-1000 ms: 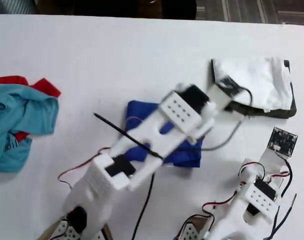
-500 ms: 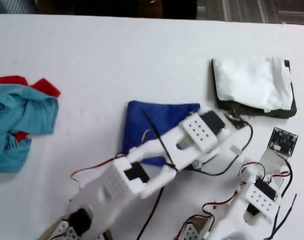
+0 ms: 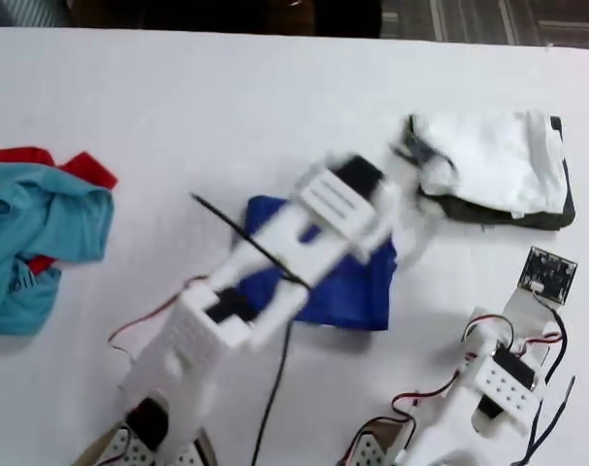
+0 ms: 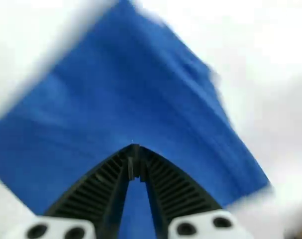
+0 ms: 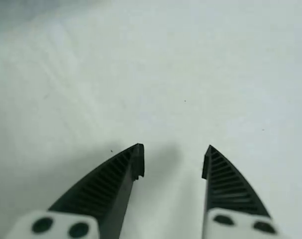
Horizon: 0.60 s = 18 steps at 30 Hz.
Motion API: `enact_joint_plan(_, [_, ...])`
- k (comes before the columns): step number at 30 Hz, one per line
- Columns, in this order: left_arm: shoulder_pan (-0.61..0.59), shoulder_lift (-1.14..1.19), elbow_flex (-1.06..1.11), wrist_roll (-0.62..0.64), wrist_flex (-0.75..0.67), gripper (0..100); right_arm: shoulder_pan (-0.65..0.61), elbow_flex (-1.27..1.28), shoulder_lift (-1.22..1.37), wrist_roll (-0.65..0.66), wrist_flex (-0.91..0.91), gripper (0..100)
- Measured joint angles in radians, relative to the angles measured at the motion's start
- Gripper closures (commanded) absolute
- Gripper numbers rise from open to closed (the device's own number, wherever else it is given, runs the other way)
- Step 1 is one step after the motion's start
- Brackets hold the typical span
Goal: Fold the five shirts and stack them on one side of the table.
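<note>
Left hand [image 4: 135, 155] pressed together (blurred) over blue shirt [image 4: 116, 89]; right hand [image 5: 173, 159] spread.

A folded blue shirt [image 3: 347, 291] lay mid-counter [image 3: 226, 107]; a folded white shirt [image 3: 498, 155] sat on a black shirt [image 3: 512, 216] at the right; a crumpled teal shirt [image 3: 42, 233] overlay a red shirt [image 3: 90, 167] at the left.

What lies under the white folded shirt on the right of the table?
A dark folded shirt shows as an edge along the white shirt's near and right sides; the rest of it is covered.
</note>
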Motion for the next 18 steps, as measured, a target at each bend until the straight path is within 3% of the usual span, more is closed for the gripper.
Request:
enact_joint_plan(5, [-0.054, 0.046, -0.006, 0.021, -0.184, 97, 0.000, 0.000, 0.000, 0.000, 0.000, 80.4])
enact_joint_plan(18, [0.017, 0.180, -0.006, 0.032, -0.373, 97, 0.000, 0.000, 0.000, 0.000, 0.000, 80.4])
